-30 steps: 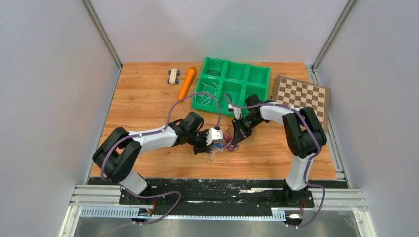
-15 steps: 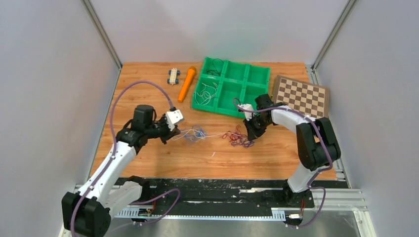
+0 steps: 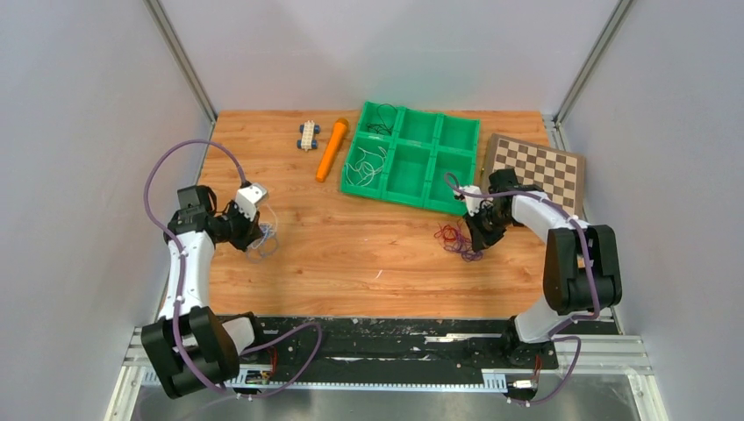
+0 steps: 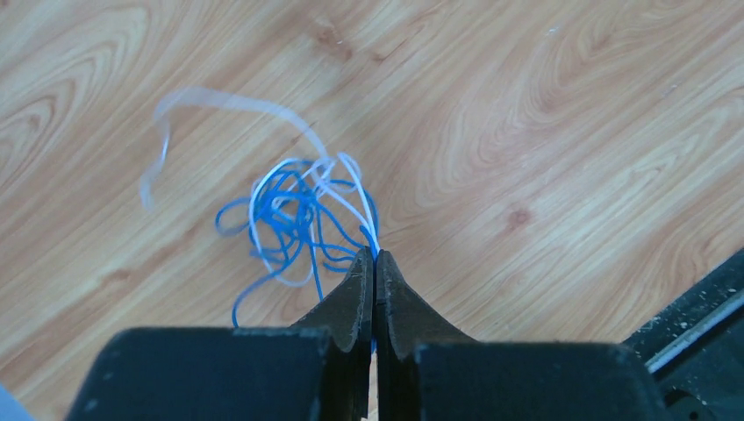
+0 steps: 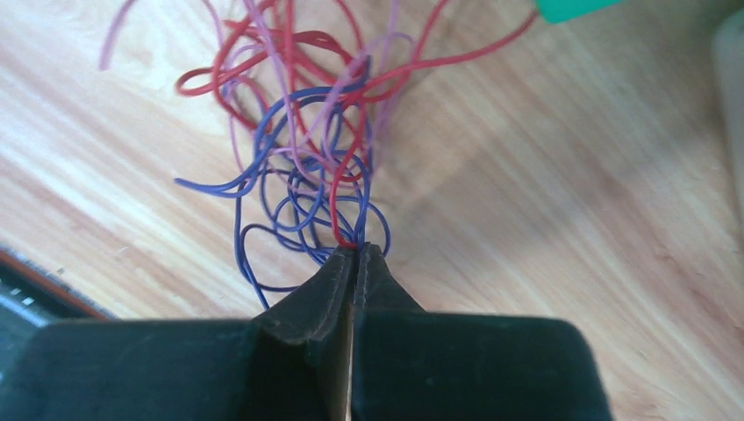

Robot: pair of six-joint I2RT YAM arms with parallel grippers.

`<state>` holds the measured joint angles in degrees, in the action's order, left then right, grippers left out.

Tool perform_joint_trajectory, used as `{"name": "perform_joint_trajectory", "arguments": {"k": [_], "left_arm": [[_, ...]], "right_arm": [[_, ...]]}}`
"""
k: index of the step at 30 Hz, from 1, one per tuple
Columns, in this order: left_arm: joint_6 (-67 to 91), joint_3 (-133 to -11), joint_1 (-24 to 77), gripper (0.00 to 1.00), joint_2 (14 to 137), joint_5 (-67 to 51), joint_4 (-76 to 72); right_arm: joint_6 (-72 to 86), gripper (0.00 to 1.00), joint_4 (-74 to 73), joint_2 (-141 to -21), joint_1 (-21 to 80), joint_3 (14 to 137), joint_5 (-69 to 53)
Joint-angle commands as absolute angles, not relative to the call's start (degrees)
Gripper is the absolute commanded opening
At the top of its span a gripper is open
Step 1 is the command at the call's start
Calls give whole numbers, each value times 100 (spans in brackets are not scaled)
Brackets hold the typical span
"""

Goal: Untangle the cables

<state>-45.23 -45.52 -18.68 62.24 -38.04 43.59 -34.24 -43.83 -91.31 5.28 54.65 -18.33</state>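
Two bunches are sitting well apart on the wooden table (image 3: 351, 254): left gripper (image 4: 375, 256) is pinching the blue-white cables (image 4: 289, 215) tight near the left edge, right gripper (image 5: 355, 250) is pinching the red-purple cables (image 5: 298, 132) tight near the green tray (image 3: 408, 200).

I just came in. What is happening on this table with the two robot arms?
Two robot arms are untangling thin wires on the wooden table. The left hand is shut on a small clump of thin blue and white wires near the left side. The right hand is shut on a clump of thin red, purple and dark blue wires beside the green plastic compartment tray. The clumps are well apart.
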Motion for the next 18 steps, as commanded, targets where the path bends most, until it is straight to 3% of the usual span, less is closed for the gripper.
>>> {"name": "perform_joint_trajectory", "arguments": {"k": [1, 7, 8, 11, 12, 16, 18], "left_arm": [[-4865, -4940, -1708, 0, 6328, -4654, 4691], [-4216, -4914, -299, 0, 5937, -4975, 4558], [-4041, -4920, -163, 0, 5864, -5151, 4476], [-3286, -4861, 651, 0, 5633, -5366, 3960], [-3155, -4817, 765, 0, 5620, -5464, 3818], [-2865, -4403, 1238, 0, 5621, -5525, 3092], [-3085, -4058, 1327, 0, 5712, -5339, 2873]], "right_arm": [[-3652, 0, -4976, -8959, 535, 5796, -3069], [-3677, 0, -5382, -8704, 626, 6254, -4841], [-3651, 4, -5378, -8662, 658, 6273, -4852], [-3599, 48, -5367, -8858, 745, 6333, -4424], [-3628, 58, -5431, -8923, 740, 6401, -4422], [-3375, 82, -5146, -8787, 874, 6650, -5234], [-3106, 84, -4777, -8795, 1166, 6706, -5411]]}}
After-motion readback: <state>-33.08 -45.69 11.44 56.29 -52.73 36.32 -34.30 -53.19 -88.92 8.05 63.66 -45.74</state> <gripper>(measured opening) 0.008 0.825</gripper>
